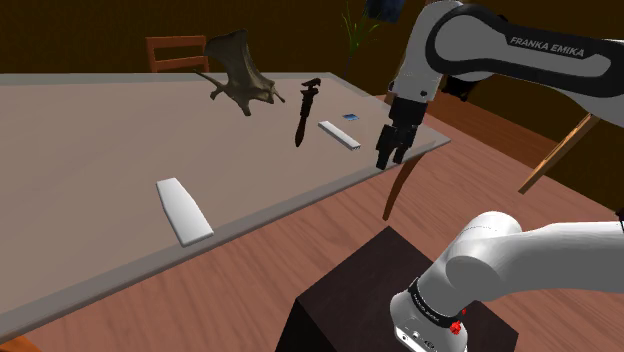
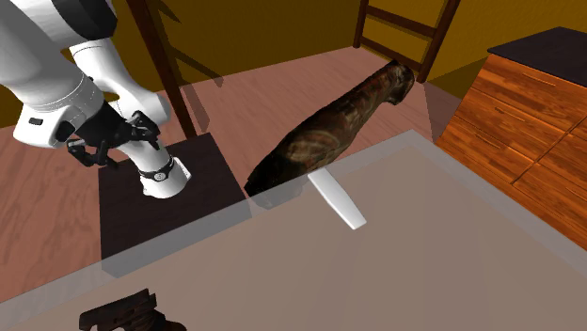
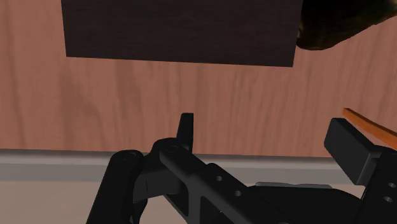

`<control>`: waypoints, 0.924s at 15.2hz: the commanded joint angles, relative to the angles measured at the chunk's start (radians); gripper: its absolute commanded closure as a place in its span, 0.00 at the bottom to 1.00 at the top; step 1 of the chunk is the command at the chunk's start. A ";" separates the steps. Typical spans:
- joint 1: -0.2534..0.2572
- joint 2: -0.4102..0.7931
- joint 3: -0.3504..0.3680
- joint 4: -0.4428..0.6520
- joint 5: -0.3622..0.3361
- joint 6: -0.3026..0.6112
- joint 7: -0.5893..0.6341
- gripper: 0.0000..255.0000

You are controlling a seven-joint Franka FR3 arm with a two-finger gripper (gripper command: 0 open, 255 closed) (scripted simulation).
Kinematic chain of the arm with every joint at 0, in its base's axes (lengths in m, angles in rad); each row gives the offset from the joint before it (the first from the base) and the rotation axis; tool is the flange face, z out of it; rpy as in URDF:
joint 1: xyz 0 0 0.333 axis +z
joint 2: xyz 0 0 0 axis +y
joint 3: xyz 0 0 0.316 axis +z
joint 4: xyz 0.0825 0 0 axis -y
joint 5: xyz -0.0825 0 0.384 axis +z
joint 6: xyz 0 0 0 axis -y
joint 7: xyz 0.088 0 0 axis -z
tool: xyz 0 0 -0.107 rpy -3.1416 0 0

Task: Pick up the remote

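Note:
Two flat white bars lie on the grey table (image 1: 90, 140), and I cannot tell which one is the remote. A wide rounded bar (image 1: 183, 208) (image 2: 339, 199) rests near the table's front edge, at the shoulder view's left. A slimmer bar (image 1: 340, 135) lies by the right corner. My black gripper (image 1: 391, 157) (image 2: 94, 150) (image 3: 267, 143) hangs open over that corner's edge, just right of the slim bar. It points down, with nothing between its fingers (image 3: 186, 130).
A dark wrench-like tool (image 1: 305, 112) (image 2: 122, 315) stands left of the slim bar, and a small blue item (image 1: 350, 117) lies behind the bar. A brown mottled figure (image 1: 240, 80) (image 2: 329, 132) sits farther back. Wooden chairs (image 1: 175, 50) flank the table. The dark stand (image 1: 370, 295) is below.

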 commanded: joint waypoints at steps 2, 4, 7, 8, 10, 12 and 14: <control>0.009 0.013 0.022 -0.001 0.016 0.022 0.022 0.00; 0.025 0.044 0.065 0.002 0.045 0.066 0.066 0.00; 0.049 0.100 0.128 0.016 0.082 0.132 0.131 0.00; 0.056 0.121 0.149 0.023 0.092 0.155 0.152 0.00; 0.069 0.167 0.190 0.042 0.109 0.198 0.195 0.00; 0.080 0.218 0.230 0.066 0.120 0.241 0.238 0.00; 0.089 0.272 0.269 0.095 0.126 0.282 0.282 0.00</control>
